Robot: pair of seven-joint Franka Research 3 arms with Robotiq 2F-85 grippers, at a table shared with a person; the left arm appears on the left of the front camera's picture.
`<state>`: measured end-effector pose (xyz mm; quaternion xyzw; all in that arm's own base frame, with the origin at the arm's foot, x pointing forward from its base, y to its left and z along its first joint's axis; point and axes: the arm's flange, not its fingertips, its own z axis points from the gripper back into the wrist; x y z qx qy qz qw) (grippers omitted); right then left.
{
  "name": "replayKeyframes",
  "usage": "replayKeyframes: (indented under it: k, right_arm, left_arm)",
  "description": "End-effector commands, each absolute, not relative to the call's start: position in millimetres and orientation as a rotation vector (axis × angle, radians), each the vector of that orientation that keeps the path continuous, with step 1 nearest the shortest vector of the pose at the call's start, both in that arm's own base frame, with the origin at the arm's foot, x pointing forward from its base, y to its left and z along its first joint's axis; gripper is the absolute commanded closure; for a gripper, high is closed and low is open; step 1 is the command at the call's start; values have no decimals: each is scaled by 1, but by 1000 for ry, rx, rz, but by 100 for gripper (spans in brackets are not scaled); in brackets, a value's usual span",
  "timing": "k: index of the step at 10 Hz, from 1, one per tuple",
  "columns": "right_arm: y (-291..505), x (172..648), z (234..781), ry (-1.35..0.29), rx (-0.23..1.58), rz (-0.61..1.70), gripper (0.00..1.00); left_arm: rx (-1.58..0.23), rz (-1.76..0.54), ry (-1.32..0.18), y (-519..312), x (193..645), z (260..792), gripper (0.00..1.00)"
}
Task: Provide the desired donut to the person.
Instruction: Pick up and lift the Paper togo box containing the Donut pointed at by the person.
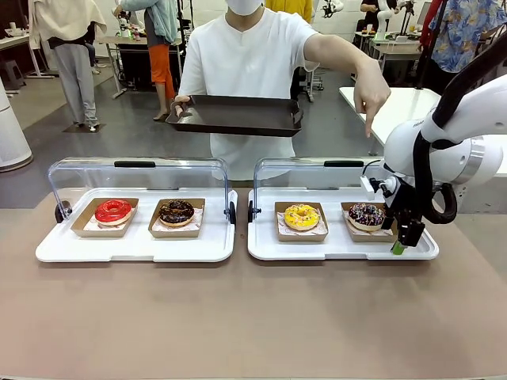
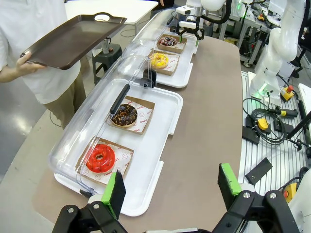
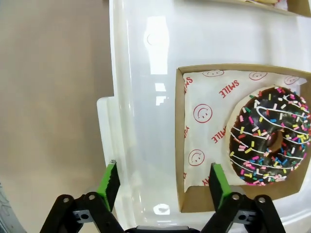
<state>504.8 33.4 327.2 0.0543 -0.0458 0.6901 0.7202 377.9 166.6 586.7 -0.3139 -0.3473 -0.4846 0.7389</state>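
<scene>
Print first: the paper liner point(image 3: 206, 114) under the sprinkled donut point(image 3: 269, 136) is showing "SMILE" in red plus smiley faces. Similar smileys are showing on the liner under the red donut point(image 2: 100, 158).

The sprinkled donut is sitting in the rightmost cardboard box point(image 1: 348, 229) of the right white tray point(image 1: 265, 247). The yellow donut point(image 1: 302, 216) is boxed just beside it.

The person point(image 1: 249, 63) in the white shirt is standing at the far side, holding a dark tray point(image 1: 235, 115) in one hand. The other hand point(image 1: 371, 96) is pointing straight down above the sprinkled donut's end of the tray.

The right fingers point(image 3: 216, 183) are hanging spread wide and gripping nothing, low over the near right corner of that tray. One pad is sitting over the tray's outer rim, the other over the corner of the box. Neither is touching the donut.

The left fingers point(image 2: 115, 191) are also standing spread and empty. They are hovering by the near end of the left white tray point(image 2: 163, 167), which is carrying the red donut and a chocolate donut point(image 2: 125, 115).

Both clear lids point(image 1: 139, 178) are standing flipped open behind the trays.

The surface point(image 1: 253, 317) is brown and matte. The two trays are lying side by side with a narrow gap between them, and a wide bare strip is running along the robot's side.

The room is showing a grey floor, with white tables and other people farther back. Cables and yellow control boxes point(image 2: 262, 124) are lying beside the surface.
</scene>
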Motion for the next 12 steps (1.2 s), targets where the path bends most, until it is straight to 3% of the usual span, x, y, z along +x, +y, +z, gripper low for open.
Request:
replayKeyframes:
  k: [1,2,3,4,12]
  right_arm:
    - [30,511,323,-123,112,1553,59]
    - [29,510,323,-125,115,1554,100]
    - [29,510,322,-128,112,1557,63]
    - [29,510,322,-131,113,1558,100]
    - [28,505,323,-135,116,1571,100]
  left_arm:
    - [-698,-1067,-773,168,377,588,0]
    - [-698,-1067,-773,168,377,588,0]
    - [-698,-1067,-773,168,377,588,0]
    - [-698,-1067,-773,168,377,588,0]
    - [-698,-1067,-773,168,377,588,0]
